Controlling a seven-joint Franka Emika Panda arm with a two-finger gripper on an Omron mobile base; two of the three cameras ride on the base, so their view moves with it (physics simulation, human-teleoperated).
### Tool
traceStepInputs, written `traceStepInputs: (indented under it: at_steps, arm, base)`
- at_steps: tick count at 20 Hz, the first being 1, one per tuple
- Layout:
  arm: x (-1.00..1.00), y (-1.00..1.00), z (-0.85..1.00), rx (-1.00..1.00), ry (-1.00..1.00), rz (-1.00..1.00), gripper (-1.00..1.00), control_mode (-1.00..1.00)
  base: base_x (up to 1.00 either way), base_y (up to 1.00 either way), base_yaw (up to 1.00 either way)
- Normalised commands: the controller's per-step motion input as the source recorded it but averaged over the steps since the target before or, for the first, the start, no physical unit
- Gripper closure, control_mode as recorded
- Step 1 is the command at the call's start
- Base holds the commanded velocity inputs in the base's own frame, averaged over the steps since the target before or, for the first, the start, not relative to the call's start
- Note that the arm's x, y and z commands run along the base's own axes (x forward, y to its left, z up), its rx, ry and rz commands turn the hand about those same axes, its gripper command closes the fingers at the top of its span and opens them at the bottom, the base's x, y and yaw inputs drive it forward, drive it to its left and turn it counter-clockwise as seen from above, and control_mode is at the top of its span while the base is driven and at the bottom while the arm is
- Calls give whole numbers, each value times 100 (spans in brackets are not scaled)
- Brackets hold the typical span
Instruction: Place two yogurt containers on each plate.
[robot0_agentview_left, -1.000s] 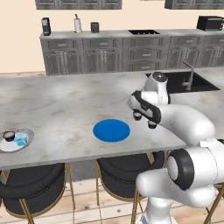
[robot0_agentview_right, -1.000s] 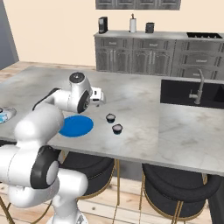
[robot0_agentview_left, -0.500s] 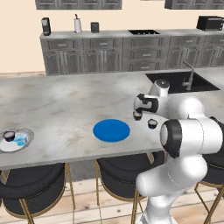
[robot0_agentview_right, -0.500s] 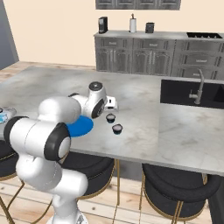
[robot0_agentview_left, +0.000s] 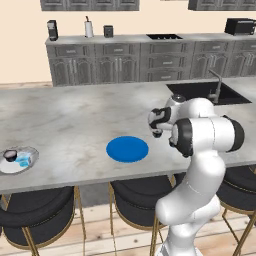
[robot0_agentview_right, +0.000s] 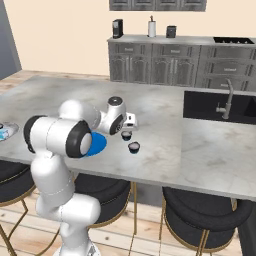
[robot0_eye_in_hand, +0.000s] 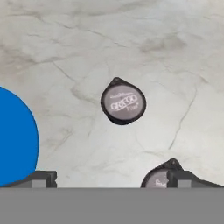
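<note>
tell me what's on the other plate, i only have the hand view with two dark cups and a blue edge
Observer: The white plate at the far left counter edge holds a dark yogurt cup and a light blue cup.
Operator: is the blue plate bare
Observer: Yes, the blue plate carries nothing.
Operator: how high is the hand
Observer: The hand hovers above the nearer-to-plate dark cup; the second dark cup sits beside it toward the stools.
</note>
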Motion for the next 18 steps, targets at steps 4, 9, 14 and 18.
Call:
traceStepInputs:
  at_steps: [4,9,14,18]
  arm:
    - [32,-2,-25,0,5,0,-100,-100]
    - [32,0,-27,0,8,0,-100,-100]
    - [24,0,-26,0,7,0,-100,-100]
    - [23,0,-25,0,7,0,-100,-100]
  base:
    - [0,0,0]
    - [0,0,0]
    - [0,0,0]
    - [0,0,0]
